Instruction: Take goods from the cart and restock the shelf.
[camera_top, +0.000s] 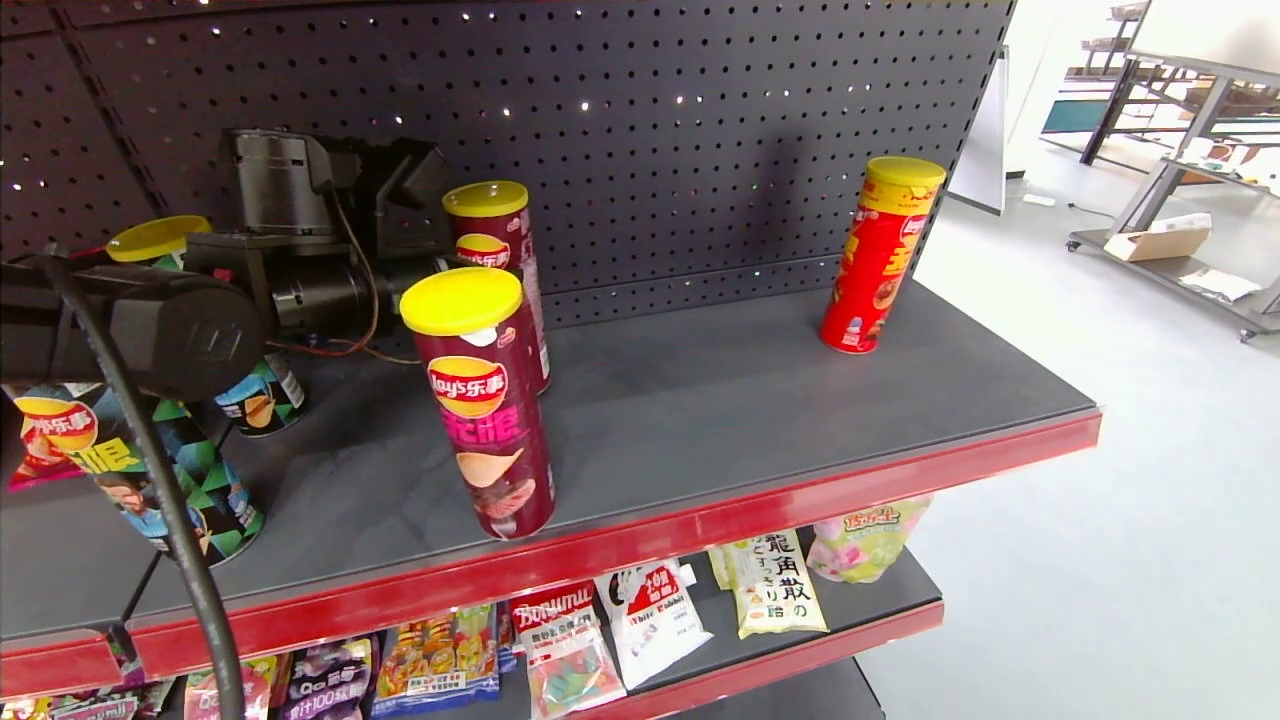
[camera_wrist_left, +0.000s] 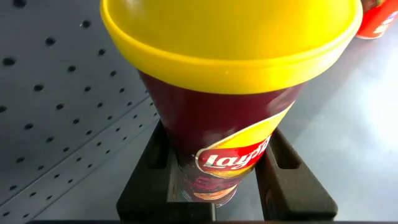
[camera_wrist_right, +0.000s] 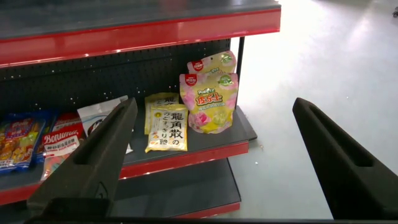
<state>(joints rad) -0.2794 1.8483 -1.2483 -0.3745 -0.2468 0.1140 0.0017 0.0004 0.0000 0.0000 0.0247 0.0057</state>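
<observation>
A maroon chip can (camera_top: 497, 262) with a yellow lid stands upright at the back of the grey shelf (camera_top: 700, 420), close to the pegboard. My left gripper (camera_top: 440, 262) reaches in from the left and is shut on that maroon chip can (camera_wrist_left: 217, 143); both fingers (camera_wrist_left: 149, 168) press its sides. A second maroon can (camera_top: 482, 400) stands alone nearer the red front edge. A red can (camera_top: 880, 255) stands far to the right on the same shelf. My right gripper (camera_wrist_right: 211, 162) hangs open and empty, facing the lower shelves.
Teal-patterned cans (camera_top: 190, 480) stand at the shelf's left, under my left arm. Bare shelf lies between the maroon cans and the red can (camera_wrist_left: 379, 18). Snack bags (camera_wrist_right: 208, 99) fill the lower shelf (camera_wrist_right: 186, 155). Open floor lies to the right.
</observation>
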